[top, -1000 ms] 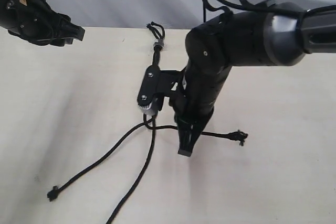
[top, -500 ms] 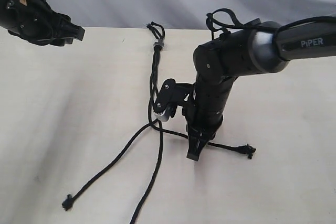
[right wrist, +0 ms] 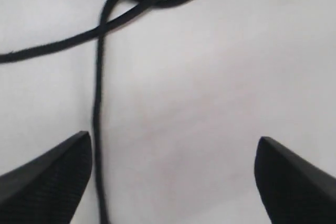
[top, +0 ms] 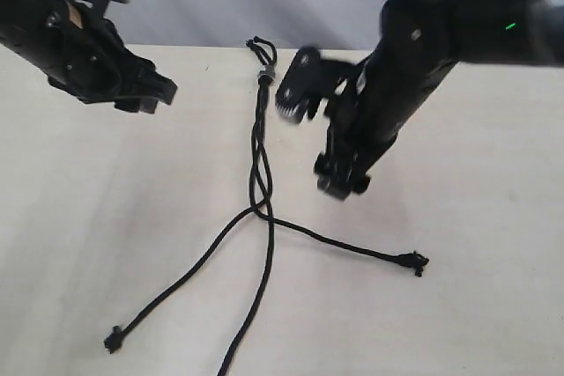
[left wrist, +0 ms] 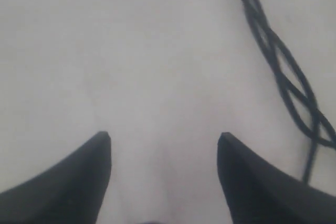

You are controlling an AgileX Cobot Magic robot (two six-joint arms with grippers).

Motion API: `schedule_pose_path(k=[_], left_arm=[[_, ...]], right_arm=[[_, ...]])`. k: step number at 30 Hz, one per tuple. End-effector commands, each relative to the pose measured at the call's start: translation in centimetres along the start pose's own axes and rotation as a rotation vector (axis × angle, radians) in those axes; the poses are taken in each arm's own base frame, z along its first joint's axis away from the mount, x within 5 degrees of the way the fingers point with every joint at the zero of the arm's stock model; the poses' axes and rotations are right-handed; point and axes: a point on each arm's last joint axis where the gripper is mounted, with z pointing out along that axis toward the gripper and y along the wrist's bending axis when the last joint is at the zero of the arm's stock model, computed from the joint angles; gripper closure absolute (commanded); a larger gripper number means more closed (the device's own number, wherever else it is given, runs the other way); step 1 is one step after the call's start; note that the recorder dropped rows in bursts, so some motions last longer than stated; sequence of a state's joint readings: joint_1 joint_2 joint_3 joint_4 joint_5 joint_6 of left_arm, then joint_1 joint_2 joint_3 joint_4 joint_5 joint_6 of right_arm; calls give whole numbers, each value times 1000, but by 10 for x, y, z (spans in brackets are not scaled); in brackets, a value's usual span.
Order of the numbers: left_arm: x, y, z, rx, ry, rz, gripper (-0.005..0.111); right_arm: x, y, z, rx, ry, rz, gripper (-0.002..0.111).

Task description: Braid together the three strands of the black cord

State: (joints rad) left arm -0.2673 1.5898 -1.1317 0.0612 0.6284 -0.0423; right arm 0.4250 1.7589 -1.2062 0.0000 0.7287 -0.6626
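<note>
1. Lying on the table [top: 493, 305]: black cord [top: 258, 143], one piece. Its knot [top: 264, 76], with a grey band, sits close to the far edge, about midway along it.
2. Braided part: a few loose crossings run from the knot toward the near edge and end around mid-table.
3. Three strands [top: 264, 270], loose beyond that point. One tip [top: 113, 339] lies toward the near left corner and another tip [top: 414, 261] toward the right edge. The middle strand runs out of view at the near edge.
4. Left gripper [left wrist: 164, 137]: jaws apart and empty. It hovers over the far left part of the table, well apart from the cord.
5. Right gripper [right wrist: 173, 140]: jaws wide apart, holding nothing. It hovers just right of the braided part, and one strand lies on the table below, close by one fingertip.
6. Progress, as judged: early. Most of the length remains to be crossed, and no strand is in hand.
</note>
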Motion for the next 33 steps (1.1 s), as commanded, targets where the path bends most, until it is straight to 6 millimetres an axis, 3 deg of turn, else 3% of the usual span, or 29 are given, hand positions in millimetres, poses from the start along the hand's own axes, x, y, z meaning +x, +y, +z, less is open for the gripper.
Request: schedule_pose_path(k=[1,4,7,14,22,28,30,33], left_arm=[[8,-55,-8,123,66,137,50],[20,-94,-4,181,81,218,50],[36,-130,5,233,93,315,50],[72,-181,37,261,229,388,50],[99,-193,78,204,361,410,50],[102,-193,83,196,373,411,50],[102,-193,84,195,375,411,55],[103,-193,85,196,380,407,77]], right_arm=[[18,-30,-65,121,-187,194,29],[38,-35,-81,124,-246,322,29],[55,-35,-76,162,-247,347,29],[63,-41,-72,222,-279,372,29],[63,-42,-72,226,-283,372,29],[63,-42,-72,229,-285,372,29],[63,-42,-72,229,-285,372,29],[63,-42,-72,229,-285,372,29]])
